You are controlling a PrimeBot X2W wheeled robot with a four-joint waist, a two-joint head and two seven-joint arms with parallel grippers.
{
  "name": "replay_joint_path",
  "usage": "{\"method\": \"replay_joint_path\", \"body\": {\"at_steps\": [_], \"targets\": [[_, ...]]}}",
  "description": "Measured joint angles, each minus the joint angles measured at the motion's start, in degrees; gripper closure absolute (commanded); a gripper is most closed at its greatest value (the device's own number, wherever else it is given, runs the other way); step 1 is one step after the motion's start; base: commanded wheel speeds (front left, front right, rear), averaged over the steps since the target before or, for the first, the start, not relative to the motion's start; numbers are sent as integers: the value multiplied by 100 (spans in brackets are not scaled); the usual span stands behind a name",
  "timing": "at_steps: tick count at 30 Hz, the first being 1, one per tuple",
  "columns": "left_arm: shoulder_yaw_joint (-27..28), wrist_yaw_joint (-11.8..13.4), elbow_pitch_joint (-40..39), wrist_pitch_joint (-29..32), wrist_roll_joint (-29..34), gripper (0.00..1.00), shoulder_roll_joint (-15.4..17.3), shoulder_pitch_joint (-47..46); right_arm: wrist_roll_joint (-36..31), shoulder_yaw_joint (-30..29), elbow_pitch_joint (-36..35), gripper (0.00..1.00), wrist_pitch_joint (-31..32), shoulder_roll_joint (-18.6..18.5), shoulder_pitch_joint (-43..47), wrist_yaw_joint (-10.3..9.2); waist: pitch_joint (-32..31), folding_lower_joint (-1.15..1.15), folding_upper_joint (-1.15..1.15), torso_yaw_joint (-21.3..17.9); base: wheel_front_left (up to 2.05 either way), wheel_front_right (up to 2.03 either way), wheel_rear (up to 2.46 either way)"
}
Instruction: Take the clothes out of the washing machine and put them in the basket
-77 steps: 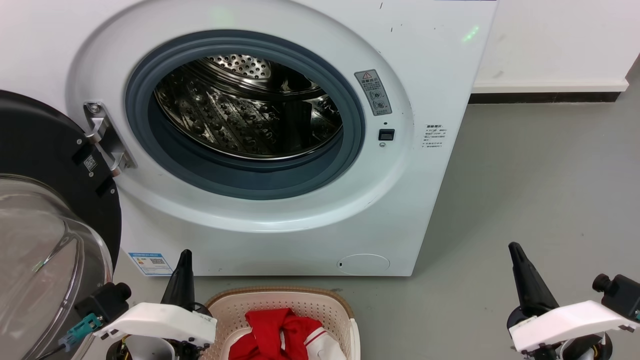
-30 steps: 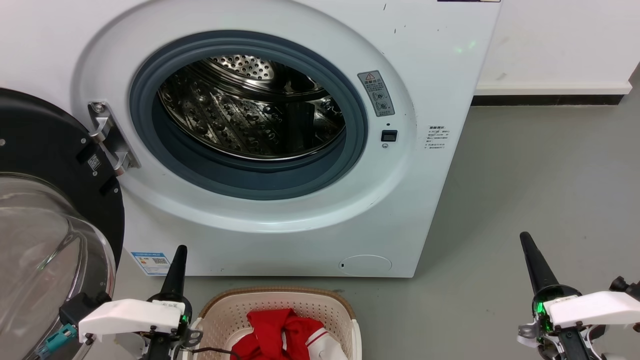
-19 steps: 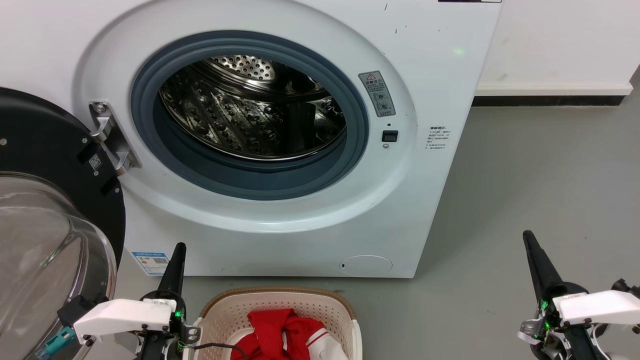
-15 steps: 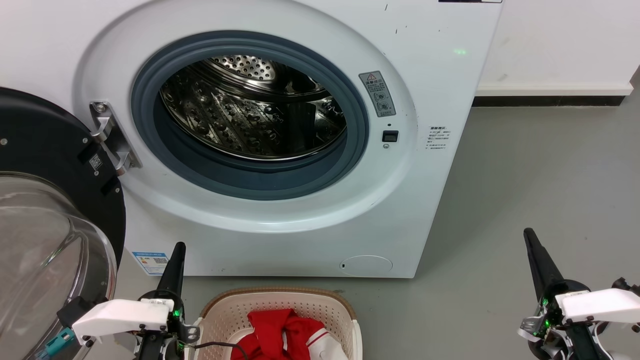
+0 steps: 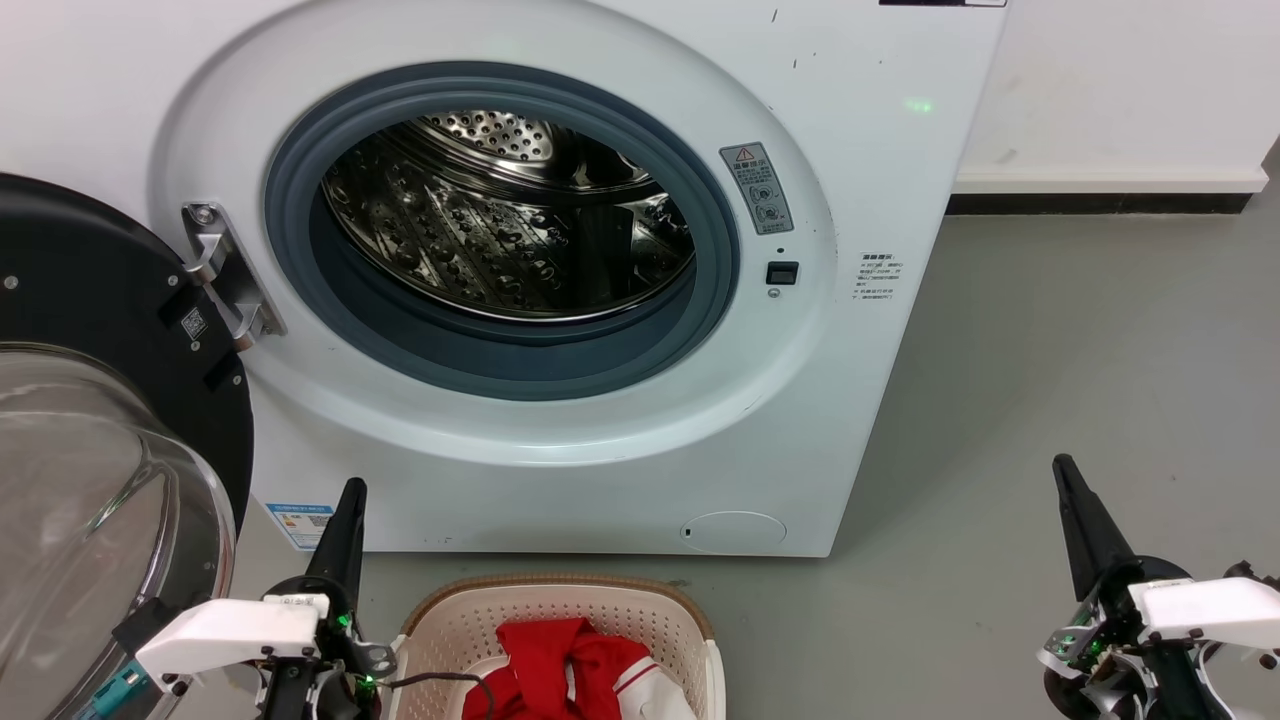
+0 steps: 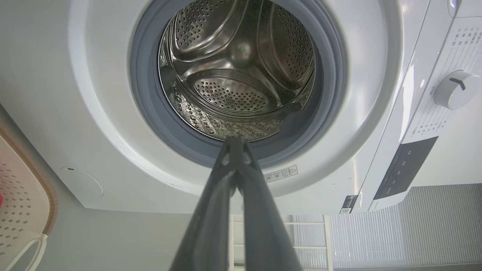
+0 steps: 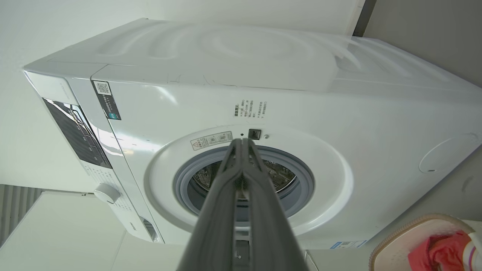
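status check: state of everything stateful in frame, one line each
washing machine door: open, swung to the robot's left
drum: no clothes visible inside
basket: holds the clothes
clothes: red and white, crumpled in the basket
left pincer: shut, empty
right pincer: shut, empty

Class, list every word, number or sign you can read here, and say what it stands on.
No wording is legible: all print is too small or blurred.
Warning triangle sign, on the grey sticker on the washing machine front.
The small label beside it: unreadable.
The blue label with a QR code, low on the front: unreadable.
The QR sticker on the open door: no words.
The control panel print: blurred.
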Motion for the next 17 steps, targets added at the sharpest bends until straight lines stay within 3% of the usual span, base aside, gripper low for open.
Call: {"method": "replay_joint_path", "body": {"at_steps": [17], "targets": [[70, -65, 38, 109, -478, 100, -16, -49, 494, -75, 86, 100, 84, 10, -81, 0, -6, 0, 0, 12, 0, 0, 0]]}}
